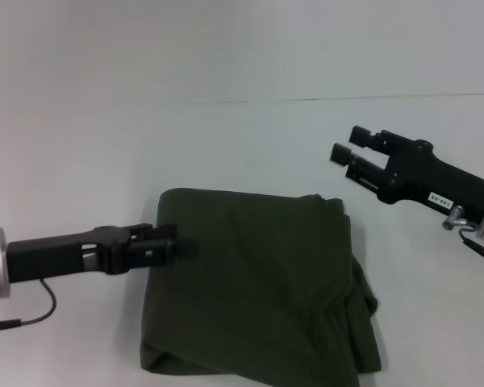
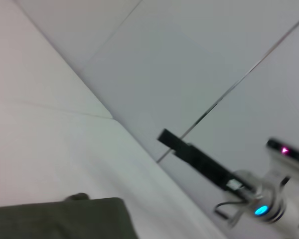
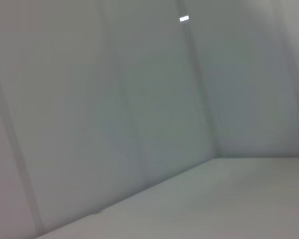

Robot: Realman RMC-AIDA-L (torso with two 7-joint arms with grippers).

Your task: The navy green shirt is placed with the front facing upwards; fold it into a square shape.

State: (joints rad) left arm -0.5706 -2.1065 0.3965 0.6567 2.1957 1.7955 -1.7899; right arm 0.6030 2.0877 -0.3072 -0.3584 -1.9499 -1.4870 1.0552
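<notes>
Olive cotton, one item: shirt [image 1: 258, 286], already folded to a near-square bundle, lying on the white table [image 1: 105, 145] at the near centre of the head view. No lettering or collar shows. Its right edge is bulkier, with loose layers bulging out toward the near right corner.

Left end effector [image 1: 185, 247]: raised, pointing rightward, its tips over the shirt's left edge near the far left corner. Its fingers are released, and they hold no cloth.

Right end effector [image 1: 348, 152]: raised, well apart from the shirt, beyond its far right corner and pointing away to the far left. Fingers released, gap visible, holding nothing.

Governing relation: the shirt lies directly under and to the right of the left end effector, which is much the nearer arm. The bundle runs slightly longer from far to near than across. Any remaining tidying, judged from the untidy right edge, falls nearer the right arm.

View differences: the left wrist view shows the shirt's corner [image 2: 60, 219] and the right arm [image 2: 229, 179] beyond it; the right wrist view shows bare table and wall only.
</notes>
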